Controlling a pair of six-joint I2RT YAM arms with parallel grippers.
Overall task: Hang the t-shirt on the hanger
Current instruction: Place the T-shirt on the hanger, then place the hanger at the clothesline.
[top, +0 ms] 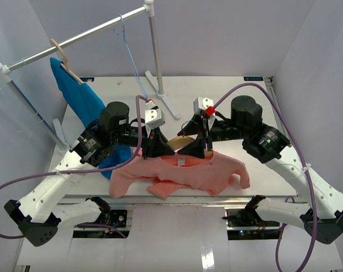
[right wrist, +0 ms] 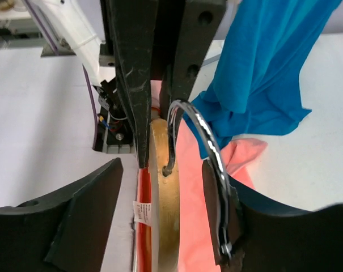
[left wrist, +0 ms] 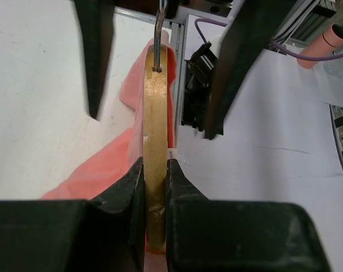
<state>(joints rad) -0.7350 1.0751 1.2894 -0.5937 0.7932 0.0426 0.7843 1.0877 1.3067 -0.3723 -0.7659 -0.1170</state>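
The step in hand looks like passing the hanger [top: 181, 140], with the t-shirt [top: 188, 177] on it, from the right gripper to the left; the salmon-pink shirt hangs from the held hanger above the white worktop [top: 233, 102] near its front edge, between the two arms, with the wooden hanger's crown and metal hook [right wrist: 189, 127] poking out at the collar beside the white neck label [top: 181, 162]; how far the hanger's shoulders reach into the sleeves cannot be told, as fabric covers them. The left gripper [left wrist: 155, 167] is clenched on the hanger, its fingers [left wrist: 126, 187] pressing both flat faces of the wood below the hook; the right gripper [right wrist: 162, 164] faces it from the other side with its fingers [right wrist: 75, 221] released and spread, straddling the hanger's crown and the hook without clearly gripping either. The blue shirt [top: 80, 96] hangs well off to the left and is not involved. The next move probably calls for the right fingers to draw clear of the hanger, so that the left gripper alone carries it with the shirt toward the rail; the care needed is to keep the thin hook out from under a finger.
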